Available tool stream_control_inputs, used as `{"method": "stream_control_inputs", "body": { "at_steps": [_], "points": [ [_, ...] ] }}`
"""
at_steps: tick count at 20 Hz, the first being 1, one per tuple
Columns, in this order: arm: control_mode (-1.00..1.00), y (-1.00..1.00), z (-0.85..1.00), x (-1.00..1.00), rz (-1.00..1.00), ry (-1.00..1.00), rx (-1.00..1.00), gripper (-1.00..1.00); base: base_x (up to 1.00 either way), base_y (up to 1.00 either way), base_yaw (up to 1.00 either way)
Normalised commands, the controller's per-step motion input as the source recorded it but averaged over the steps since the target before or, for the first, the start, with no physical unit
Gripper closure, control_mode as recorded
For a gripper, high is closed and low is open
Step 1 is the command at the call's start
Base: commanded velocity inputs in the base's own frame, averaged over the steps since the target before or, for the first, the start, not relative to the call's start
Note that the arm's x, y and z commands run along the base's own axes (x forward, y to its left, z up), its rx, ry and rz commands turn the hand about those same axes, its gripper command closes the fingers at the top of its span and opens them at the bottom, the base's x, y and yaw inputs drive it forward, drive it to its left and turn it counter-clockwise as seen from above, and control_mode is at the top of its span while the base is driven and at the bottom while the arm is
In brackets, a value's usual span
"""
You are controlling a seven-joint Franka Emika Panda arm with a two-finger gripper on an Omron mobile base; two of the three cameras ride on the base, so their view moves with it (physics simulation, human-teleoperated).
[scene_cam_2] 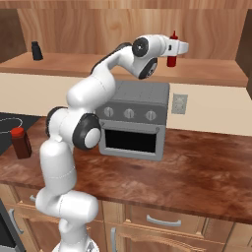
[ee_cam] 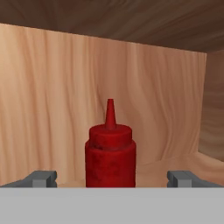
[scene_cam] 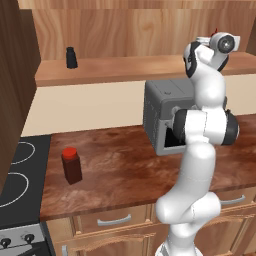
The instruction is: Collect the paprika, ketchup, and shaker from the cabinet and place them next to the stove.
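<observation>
The ketchup (ee_cam: pixel 110 153), a slim red squeeze bottle, stands upright on the cabinet (scene_cam_2: pixel 98 66) shelf at its right end. My gripper (ee_cam: pixel 112 178) is open, its fingertips (ee_cam: pixel 41 178) spread wide to either side of the bottle without touching it. From the right base view the gripper (scene_cam_2: pixel 182 47) is level with the ketchup (scene_cam_2: pixel 172 55). The black shaker (scene_cam: pixel 71 57) stands far left on the same shelf. The paprika (scene_cam: pixel 71 165) jar stands upright on the counter beside the stove (scene_cam: pixel 15 175).
A grey toaster oven (scene_cam_2: pixel 133 118) sits on the wooden counter (scene_cam_2: pixel 197 167) directly below my raised arm. The cabinet's side wall (ee_cam: pixel 214 127) rises just right of the ketchup. Drawers with metal handles (scene_cam: pixel 114 220) run under the counter.
</observation>
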Motion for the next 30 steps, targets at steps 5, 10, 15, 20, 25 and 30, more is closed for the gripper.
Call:
{"method": "stream_control_inputs", "body": {
  "at_steps": [5, 10, 15, 20, 25, 30],
  "points": [
    [-1.0, 0.0, 0.0, 0.04, 0.0, 0.0, 0.0, -1.0, 0.0, 0.0, 0.0],
    [-1.0, 0.0, -0.02, 0.21, 0.0, 0.0, 0.0, -1.0, 0.0, 0.0, 0.0],
    [-1.0, 0.0, -0.01, 0.18, 0.0, 0.0, 0.0, -1.0, 0.0, 0.0, 0.0],
    [-1.0, -0.01, 0.0, 0.12, 0.0, 0.0, 0.0, 1.0, 0.0, 0.0, 0.0],
    [-1.0, 0.0, 0.0, 0.02, 0.0, 0.0, 0.0, 1.0, 0.0, 0.0, 0.0],
    [-1.0, 0.0, 0.0, 0.0, 0.0, 0.0, 0.0, 1.0, 0.0, 0.0, 0.0]
  ]
}}
